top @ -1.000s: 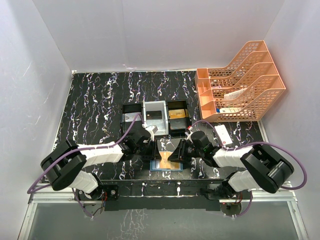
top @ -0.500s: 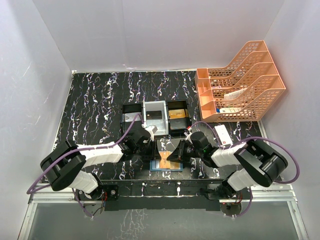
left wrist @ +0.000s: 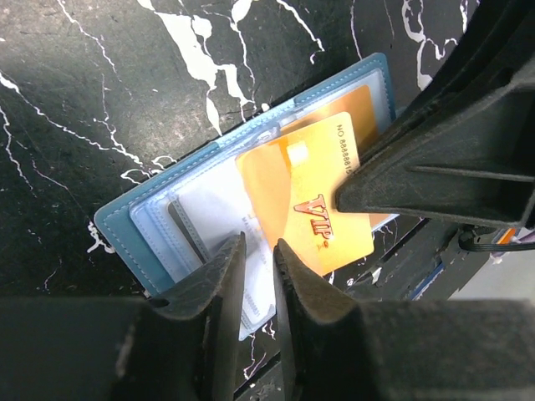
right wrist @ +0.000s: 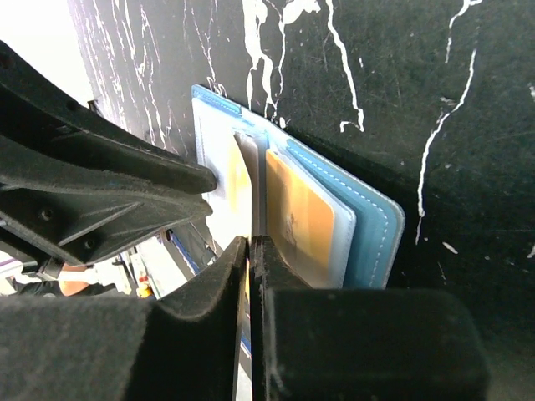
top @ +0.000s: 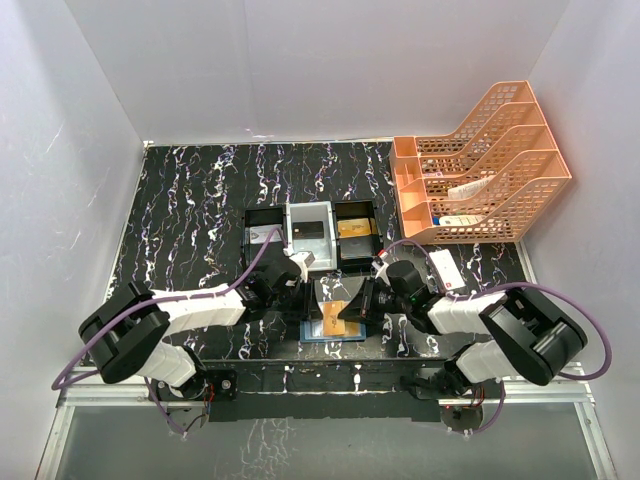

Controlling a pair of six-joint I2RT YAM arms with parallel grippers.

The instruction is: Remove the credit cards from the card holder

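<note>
Item: card holder (left wrist: 117,225) — blue, opened flat and set diagonally on black white-veined table (left wrist: 100,100), pale clear inner pockets up, a grey card edge (left wrist: 188,234) showing in the left pocket. Gold card (left wrist: 292,192) marked "VIP", w/ number strip along one edge, sits partly out of its pocket; right gripper (left wrist: 351,194) — black, large — overlaps the card's right edge. Left gripper (left wrist: 259,251) at bottom of frame, fingertips parted by a narrow slit w/ nothing between, over the holder's near edge.

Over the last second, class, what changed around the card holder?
The right gripper closed on the gold card, which has turned askew, partly out of its pocket in the card holder. The left gripper stayed over the holder; holder and three-compartment tray have not moved.
</note>
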